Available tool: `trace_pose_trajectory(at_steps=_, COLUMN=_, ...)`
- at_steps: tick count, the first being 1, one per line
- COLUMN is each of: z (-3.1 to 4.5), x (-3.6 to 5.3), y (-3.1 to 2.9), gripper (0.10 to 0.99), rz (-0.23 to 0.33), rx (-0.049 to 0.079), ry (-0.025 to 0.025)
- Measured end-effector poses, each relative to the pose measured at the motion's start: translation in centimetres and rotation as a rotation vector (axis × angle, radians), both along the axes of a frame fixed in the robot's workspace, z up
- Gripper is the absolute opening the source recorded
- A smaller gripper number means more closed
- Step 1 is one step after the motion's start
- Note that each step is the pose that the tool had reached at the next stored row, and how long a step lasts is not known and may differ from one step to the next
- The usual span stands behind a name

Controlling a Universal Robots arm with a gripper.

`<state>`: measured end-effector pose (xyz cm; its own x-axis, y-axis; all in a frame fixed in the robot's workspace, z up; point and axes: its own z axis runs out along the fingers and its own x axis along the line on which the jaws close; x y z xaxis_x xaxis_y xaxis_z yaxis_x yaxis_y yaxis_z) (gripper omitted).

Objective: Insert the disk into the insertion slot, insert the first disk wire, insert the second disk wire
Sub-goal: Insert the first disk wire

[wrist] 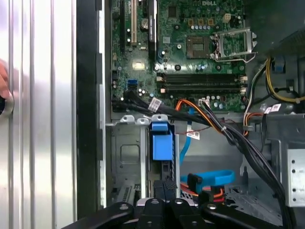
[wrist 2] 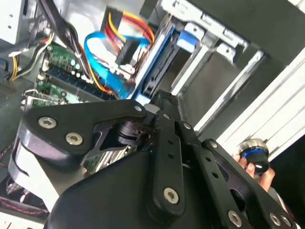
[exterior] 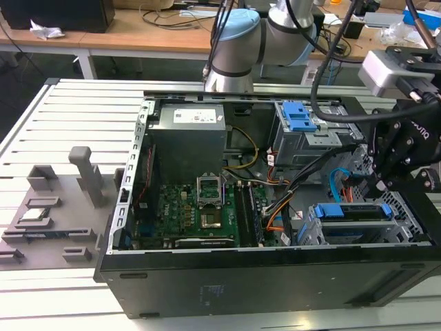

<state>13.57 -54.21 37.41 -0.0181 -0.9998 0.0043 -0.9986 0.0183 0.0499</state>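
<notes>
**Disk (wrist: pixel 161 143) sits edge-on in its bay, with the gripper at its outer end**

The fingers (wrist: pixel 156 193) look closed on nothing, just off the thin dark outer edge of the disk, a flat hard drive framed by a bright blue plastic carrier. In the first wrist view only a sliver of gap shows between them. The gripper (wrist: pixel 164 191) is lined up with the drive's long axis. In the exterior view it (exterior: pixel 382 183) hangs just above the disk (exterior: pixel 351 214), at that view's right.

The disk lies inside the insertion slot (wrist: pixel 126 152), a grey perforated sheet-metal cage. How deep it is seated cannot be told.

Just beside the fingers, a flat blue data cable (wrist: pixel 209 177) loops over a bundle of red and orange wires (wrist: pixel 212 193). Their connectors appear to lie loose near the drive's end. Further off are the green motherboard (wrist: pixel 190 57) and the larger grey cage with a blue latch (exterior: pixel 300 117). The black computer case (exterior: pixel 275 276) surrounds it all and rests on a slatted aluminium table (exterior: pixel 69 117).

Judging from this, the insertion goes well if the drive stays square to the cage walls and the push runs straight along the bay. A tilted carrier is likely to bind on the rails. The blue cable loop is close enough to get trapped under the drive's end, so it should stay outside the bay mouth. A light grip is likely enough here.
</notes>
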Motion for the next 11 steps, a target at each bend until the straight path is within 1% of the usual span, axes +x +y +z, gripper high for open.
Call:
trace_pose_trajectory(at_steps=1, z=-0.13, x=0.27, y=0.25, gripper=0.106, rz=0.0, rx=-0.001, ry=0.0006)
trace_pose_trajectory(at_steps=3, z=-0.31, x=0.82, y=1.01, gripper=0.106, rz=0.0, rx=-0.001, ry=0.0015)
trace_pose_trajectory(at_steps=5, z=-0.41, x=1.14, y=1.99, gripper=0.106, rz=0.0, rx=-0.001, ry=0.0016)
trace_pose_trajectory(at_steps=7, z=-0.49, x=1.47, y=3.73, gripper=0.106, rz=0.0, rx=-0.002, ry=0.0015)
trace_pose_trajectory(at_steps=8, z=-0.55, x=1.63, y=4.16, gripper=0.106, rz=0.0, rx=-0.003, ry=0.0016)
trace_pose_trajectory(at_steps=9, z=-0.66, x=1.66, y=4.42, gripper=0.106, rz=0.0, rx=-0.002, ry=0.0016)
trace_pose_trajectory(at_steps=11, z=-0.67, x=1.67, y=4.42, gripper=0.106, rz=0.0, rx=-0.003, ry=0.0016)
